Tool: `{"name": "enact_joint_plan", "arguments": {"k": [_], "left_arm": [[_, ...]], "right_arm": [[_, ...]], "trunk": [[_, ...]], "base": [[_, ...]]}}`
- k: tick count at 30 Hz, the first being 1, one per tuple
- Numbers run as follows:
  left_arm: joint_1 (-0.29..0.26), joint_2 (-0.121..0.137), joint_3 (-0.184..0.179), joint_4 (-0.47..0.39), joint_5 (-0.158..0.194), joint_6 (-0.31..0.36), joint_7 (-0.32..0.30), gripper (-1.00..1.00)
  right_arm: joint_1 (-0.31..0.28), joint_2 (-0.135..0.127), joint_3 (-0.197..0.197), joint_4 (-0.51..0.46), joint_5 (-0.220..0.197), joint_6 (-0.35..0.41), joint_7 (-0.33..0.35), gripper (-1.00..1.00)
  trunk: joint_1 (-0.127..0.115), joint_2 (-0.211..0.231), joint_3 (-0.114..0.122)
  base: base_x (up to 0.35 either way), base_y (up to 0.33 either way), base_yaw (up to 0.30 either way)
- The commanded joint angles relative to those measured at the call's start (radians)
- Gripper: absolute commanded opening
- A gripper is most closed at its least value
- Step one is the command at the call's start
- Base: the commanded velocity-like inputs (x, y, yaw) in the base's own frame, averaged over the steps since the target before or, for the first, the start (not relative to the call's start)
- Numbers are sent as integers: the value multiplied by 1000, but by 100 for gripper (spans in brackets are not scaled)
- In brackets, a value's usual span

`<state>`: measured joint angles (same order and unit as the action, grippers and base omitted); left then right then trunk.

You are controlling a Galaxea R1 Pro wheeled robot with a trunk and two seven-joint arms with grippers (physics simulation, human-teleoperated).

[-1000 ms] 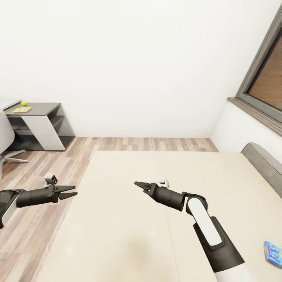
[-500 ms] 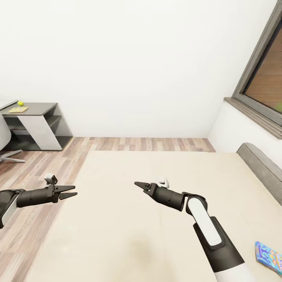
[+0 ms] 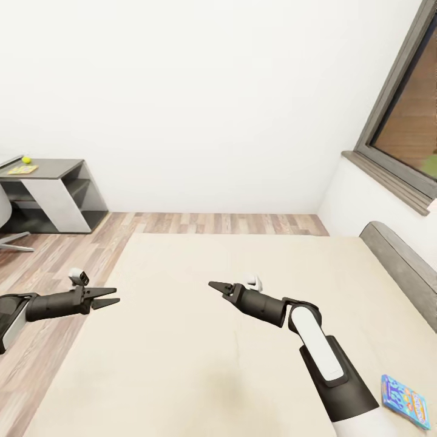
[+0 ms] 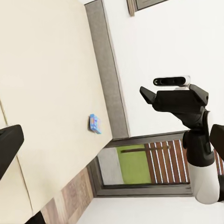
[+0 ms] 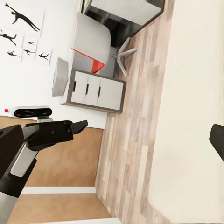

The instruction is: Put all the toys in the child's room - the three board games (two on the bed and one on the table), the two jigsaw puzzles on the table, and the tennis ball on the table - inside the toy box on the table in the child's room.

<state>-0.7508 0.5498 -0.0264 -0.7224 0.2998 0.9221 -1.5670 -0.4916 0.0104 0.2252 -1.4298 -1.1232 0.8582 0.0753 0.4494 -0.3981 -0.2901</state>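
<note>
A white-walled bedroom: at the far left the dark end of the worktop [image 3: 51, 165] carries the tennis ball [image 3: 26, 159] and a jigsaw sheet [image 3: 22, 169], and the beige bed [image 3: 182, 364] fills the foreground. Over it the left pincer [image 3: 113, 295] and right pincer [image 3: 212, 285] hang empty, jaws wide open. The blue board game [image 3: 403, 401] lies flat near the bed's right edge, long axis slanting toward the lower right; reaching from here risks nudging it off the mattress.

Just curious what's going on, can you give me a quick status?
Left gripper and right gripper open, empty. Blue board game on bed. Nothing blocking.
</note>
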Motion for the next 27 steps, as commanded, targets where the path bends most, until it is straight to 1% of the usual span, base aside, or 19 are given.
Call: {"name": "enact_joint_plan", "arguments": {"k": [1, 27], "left_arm": [[-1, 1, -3, 0, 1, 11, -4, 100], [-1, 1, -3, 0, 2, 11, -4, 100]], "right_arm": [[-1, 0, -1, 0, 8, 4, 8, 100], [-1, 0, 0, 0, 8, 4, 8, 100]], "trunk": [[1, -2, -2], [1, -2, -2]], "base": [[0, -166, 0], [0, -166, 0]]}}
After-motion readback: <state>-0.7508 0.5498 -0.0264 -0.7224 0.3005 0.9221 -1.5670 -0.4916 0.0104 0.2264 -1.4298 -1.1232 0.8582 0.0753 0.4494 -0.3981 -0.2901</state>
